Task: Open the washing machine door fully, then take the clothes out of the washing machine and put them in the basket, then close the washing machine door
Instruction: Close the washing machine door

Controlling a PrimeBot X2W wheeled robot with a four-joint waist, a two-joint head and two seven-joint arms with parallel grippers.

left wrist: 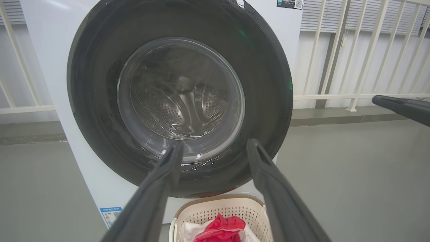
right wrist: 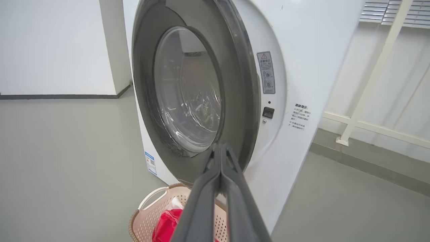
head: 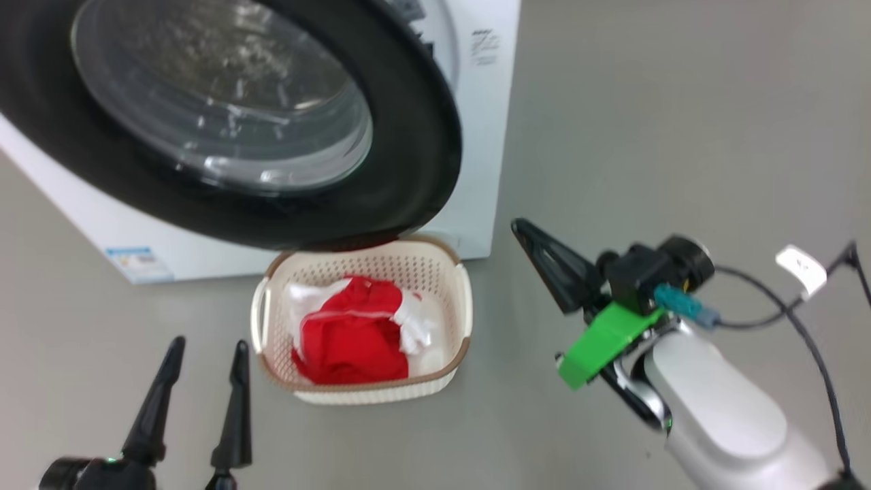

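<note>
**Near left.** The left gripper [head: 209, 344] is held level, well above the grey floor [head: 646, 136], with its two dark fingers spread wide and nothing between them. It points toward the machine and stands just left of the basket, clear of it.

**Far left to centre.** The washing machine [head: 486, 136] stands on the floor, with a small blue label [head: 139, 262] at its lower left corner. The washing machine door [head: 408, 136] hangs ajar. In the right wrist view its black rim stands off the white front, and the latch slot [right wrist: 268, 112] beside the rim lies uncovered. In the head view the door's lower edge overhangs the far end of the basket. In the left wrist view, the part of the perforated drum [left wrist: 178, 107] seen through the glass bowl shows no fabric.

**Centre.** The basket [head: 381, 393] sits on the floor just in front of the machine. The clothes [head: 350, 333], red fabric with white cloth, lie heaped inside it.

**Right.** The right gripper [head: 520, 228] is raised off the floor, well right of the basket. Its fingers are pressed together on nothing, and their joined tip points toward the door's free edge.

**Progress (judgement).** Opening and unloading appear complete. The door is not yet latched, so closing it is the step in hand, most likely a push with the right gripper's joined fingers.
</note>
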